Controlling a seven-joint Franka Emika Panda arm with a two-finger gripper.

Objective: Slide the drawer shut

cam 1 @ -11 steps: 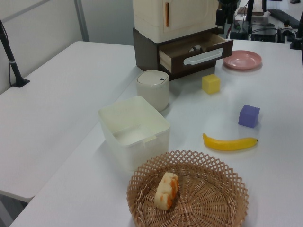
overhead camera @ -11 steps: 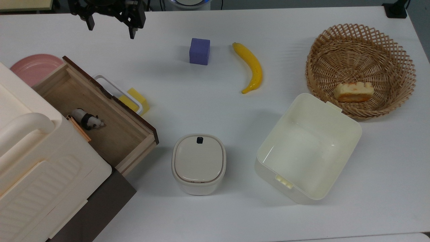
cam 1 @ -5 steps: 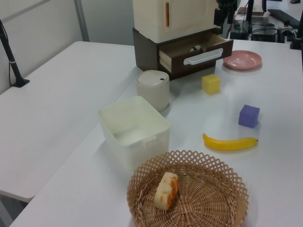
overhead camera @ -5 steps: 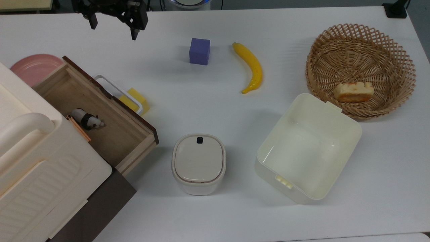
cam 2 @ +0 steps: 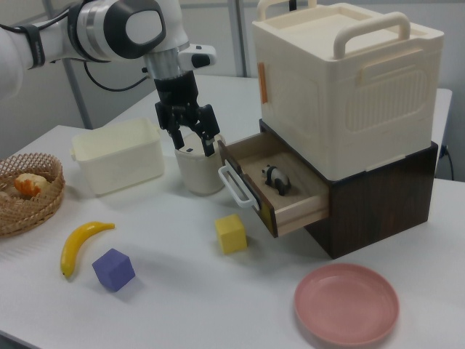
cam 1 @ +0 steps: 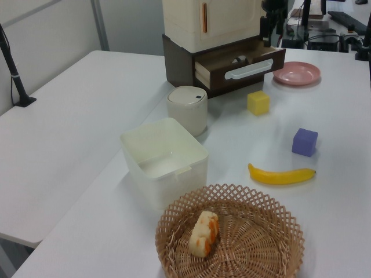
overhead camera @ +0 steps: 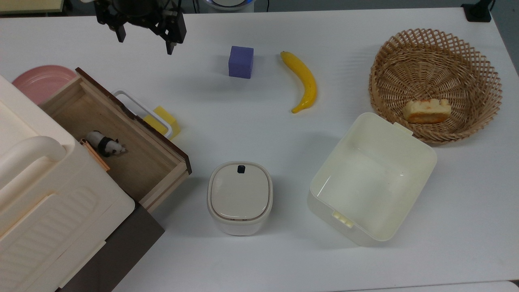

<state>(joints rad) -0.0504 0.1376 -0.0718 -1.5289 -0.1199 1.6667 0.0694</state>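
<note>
1. meanwhile, the gripper (overhead camera: 144, 40) had drifted a little toward four o'clock in the top view over the last second, away from the far table edge and nearer the drawer (overhead camera: 117, 138). in my judgement that was the approach, with no contact made yet.
2. its fingers stood apart, spread wide and holding nothing; in the right view the gripper (cam 2: 192, 142) hung tips-down above the table (overhead camera: 259, 142).
3. the drawer sat pulled well out of the dark cabinet (cam 2: 378, 211) beneath the big cream case (cam 2: 341, 87), with a small panda figure (overhead camera: 106, 145) lying inside and the handle (overhead camera: 142, 109) facing outward.
4. in the top view the drawer front lay at about seven o'clock from the gripper, well apart from it. the yellow cube (overhead camera: 161, 120) sat just beside the handle.
5. closing, i would judge, needed the fingers brought in front of the dark panel (cam 2: 247, 182) or the handle, then a push toward the cabinet.
</note>
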